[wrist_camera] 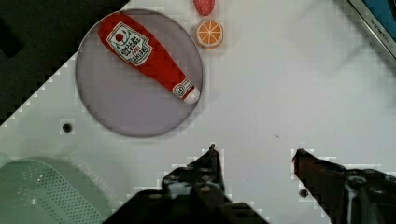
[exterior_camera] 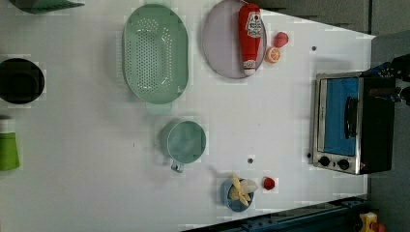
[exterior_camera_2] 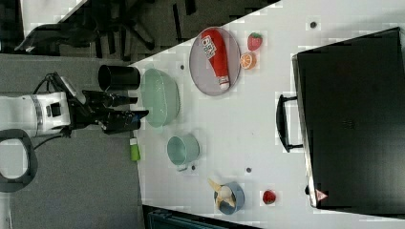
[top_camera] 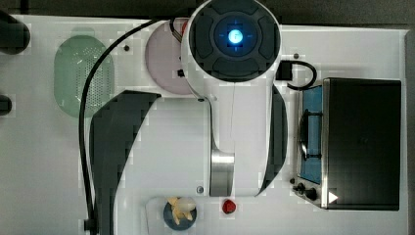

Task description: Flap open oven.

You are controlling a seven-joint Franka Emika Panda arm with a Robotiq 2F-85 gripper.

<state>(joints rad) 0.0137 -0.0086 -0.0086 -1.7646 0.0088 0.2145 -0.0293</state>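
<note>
1. Top view first: you see the large black boxy toaster oven with the silver front frame (top_camera: 362, 143) at the right of the frame on the white table (top_camera: 161, 147), its blue glass door shut and facing the top view's left, its dark handle (top_camera: 304, 134) standing out from the glass. The white robot arm (top_camera: 230, 93) fills the centre of the frame. A small round red thing (top_camera: 228, 206) lies at the lower centre beside a blue bowl of yellow pieces (top_camera: 179, 211).

2. Left view: the oven sits at the right edge, door shut, two black knobs (exterior_camera: 333, 162) at its lower end. You find a grey round plate (exterior_camera: 222, 43) with a red ketchup bottle (exterior_camera: 250, 36) at the top centre, a mint-green perforated colander (exterior_camera: 154, 53) at the upper left, and a mint cup (exterior_camera: 186, 142) at the centre.

3. Right view: the oven fills the right side; the black gripper (exterior_camera_2: 136, 110) hangs at the left centre, well apart from the oven, beside the colander.

4. Wrist view: the fingers (wrist_camera: 208, 168) stand released, spread over bare table and grasping nothing; an orange slice (wrist_camera: 209, 33) lies beside the plate.
</note>
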